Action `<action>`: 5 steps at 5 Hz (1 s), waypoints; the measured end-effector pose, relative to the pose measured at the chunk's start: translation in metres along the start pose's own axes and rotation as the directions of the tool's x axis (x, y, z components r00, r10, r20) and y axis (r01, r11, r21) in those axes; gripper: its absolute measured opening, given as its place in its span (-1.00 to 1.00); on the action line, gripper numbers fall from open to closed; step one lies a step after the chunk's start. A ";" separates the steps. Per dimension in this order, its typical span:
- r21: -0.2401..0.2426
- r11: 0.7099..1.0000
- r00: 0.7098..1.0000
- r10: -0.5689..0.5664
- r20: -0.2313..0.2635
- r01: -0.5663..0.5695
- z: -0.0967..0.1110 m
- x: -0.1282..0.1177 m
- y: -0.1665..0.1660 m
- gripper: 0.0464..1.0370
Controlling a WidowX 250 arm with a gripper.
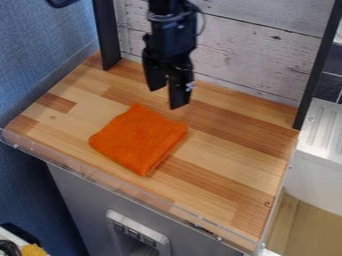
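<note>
The black gripper [167,93] hangs over the back middle of the wooden counter, its two fingers pointing down and parted by a gap with nothing between them. An orange cloth [139,139], folded into a rough square, lies flat on the wooden counter [227,150], left of the middle. The gripper stands above and behind the cloth's back edge, apart from it.
Black upright posts [107,35] rise at the counter's back left and back right, with a whitewashed plank wall [260,55] behind. A clear strip [120,187] runs along the front edge. A white sink unit [324,150] stands at the right.
</note>
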State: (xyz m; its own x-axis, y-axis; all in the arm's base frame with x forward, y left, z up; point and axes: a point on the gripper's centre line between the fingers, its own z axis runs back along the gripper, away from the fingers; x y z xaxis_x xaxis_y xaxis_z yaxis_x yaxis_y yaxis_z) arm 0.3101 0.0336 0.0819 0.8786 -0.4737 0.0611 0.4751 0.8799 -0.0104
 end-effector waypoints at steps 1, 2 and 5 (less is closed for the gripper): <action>0.000 0.999 0.998 -0.055 -0.006 0.055 -0.007 -0.013 0.007 0.91; -0.005 0.996 0.996 -0.088 -0.016 0.088 -0.009 -0.021 0.011 0.92; -0.011 0.989 0.987 -0.151 -0.057 0.150 -0.015 -0.032 0.010 -0.34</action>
State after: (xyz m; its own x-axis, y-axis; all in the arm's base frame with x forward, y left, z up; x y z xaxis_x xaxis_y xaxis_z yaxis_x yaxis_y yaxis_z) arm 0.2879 0.0567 0.0648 0.7983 -0.6023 0.0049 0.6023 0.7982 -0.0124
